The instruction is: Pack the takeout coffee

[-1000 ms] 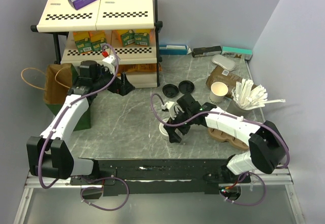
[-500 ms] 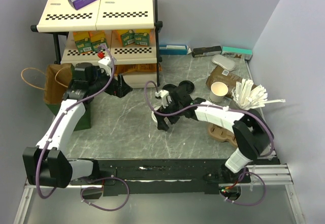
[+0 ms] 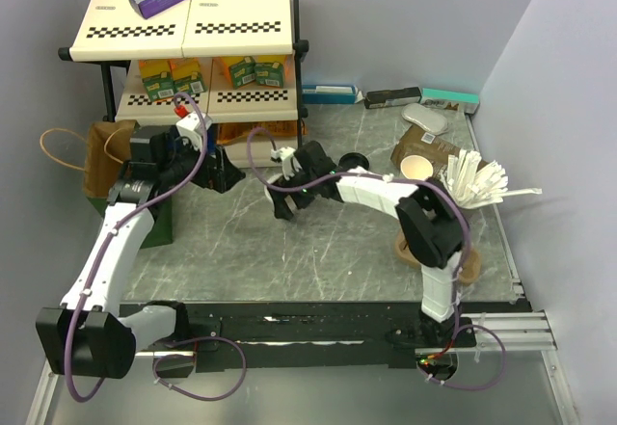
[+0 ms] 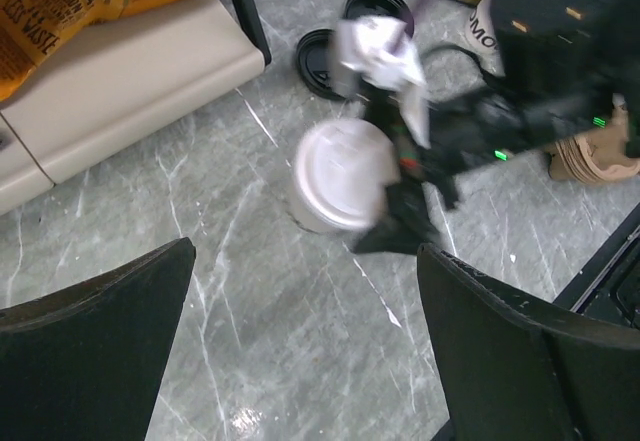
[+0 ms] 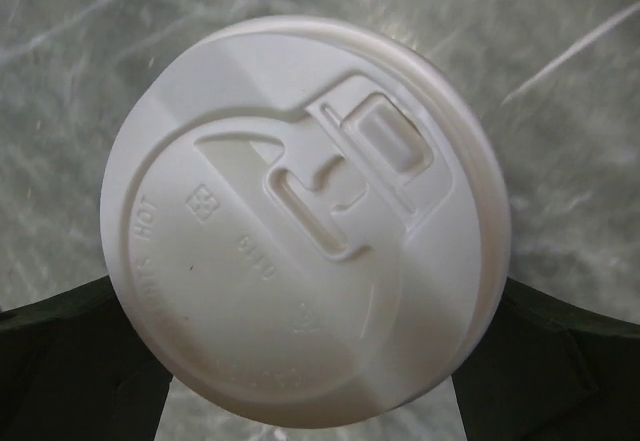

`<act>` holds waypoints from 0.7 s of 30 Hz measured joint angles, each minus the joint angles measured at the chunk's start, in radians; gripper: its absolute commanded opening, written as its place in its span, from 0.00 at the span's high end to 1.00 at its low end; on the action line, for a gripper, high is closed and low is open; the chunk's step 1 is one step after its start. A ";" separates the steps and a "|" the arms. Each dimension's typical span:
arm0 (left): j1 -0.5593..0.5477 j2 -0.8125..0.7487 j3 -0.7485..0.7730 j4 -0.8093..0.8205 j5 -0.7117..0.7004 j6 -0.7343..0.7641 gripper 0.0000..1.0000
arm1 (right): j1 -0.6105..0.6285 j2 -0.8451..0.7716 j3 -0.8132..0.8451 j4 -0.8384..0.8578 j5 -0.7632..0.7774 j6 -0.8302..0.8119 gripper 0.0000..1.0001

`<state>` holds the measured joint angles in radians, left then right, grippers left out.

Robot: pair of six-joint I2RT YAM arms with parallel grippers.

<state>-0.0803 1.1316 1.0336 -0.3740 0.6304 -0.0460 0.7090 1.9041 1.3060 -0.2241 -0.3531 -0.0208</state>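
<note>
– Grey veined stone tabletop [image 3: 241, 252], pale walls around it. Where is the coffee?
– One small white paper cup with a white plastic sip lid [image 4: 340, 176] is just left of the table's middle. The right gripper [image 3: 281, 201] is open around it, a black finger on either side below the lid. The picture is too blurred to show whether its base touches the stone.
– And the other arm?
– The left gripper [image 3: 220, 171] hangs at ten o'clock from the lidded cup, near but apart, with its fingers spread wide.
– What else holds something?
– At three o'clock a second small white paper cup [image 3: 416, 170] stands uncovered, its pale tan inside showing. Just past it is a grey tumbler [image 3: 461, 201] crammed with white sticks [image 3: 482, 179]. Two round black plastic lids [image 4: 378, 6] lie flat at two o'clock. At four o'clock is a brown moulded-pulp cup tray [image 4: 590, 156], mostly under the right arm, so its wells are hidden.
– Farther out?
– At eleven o'clock a black-framed rack with cream shelves [image 3: 183, 15] carries green-and-yellow boxes [image 3: 212, 73]. A brown paper bag with handles [image 3: 101, 150] stands at nine o'clock.
</note>
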 measured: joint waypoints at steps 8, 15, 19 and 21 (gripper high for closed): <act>0.018 -0.021 0.000 -0.030 0.000 0.000 0.01 | -0.002 0.182 0.248 -0.015 0.028 0.005 0.00; 0.024 -0.024 0.000 -0.061 -0.001 -0.002 0.01 | -0.003 0.288 0.381 -0.007 0.050 0.005 0.00; 0.031 -0.024 0.000 -0.066 -0.001 -0.002 0.01 | -0.003 0.322 0.418 0.003 0.051 0.016 0.00; 0.034 -0.024 0.000 -0.070 -0.001 -0.002 0.01 | -0.003 0.325 0.424 0.005 0.050 0.021 0.00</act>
<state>-0.0463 1.1076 1.0340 -0.4438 0.6292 -0.0479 0.7063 2.2288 1.7298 -0.2195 -0.3035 -0.0002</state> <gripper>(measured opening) 0.995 0.997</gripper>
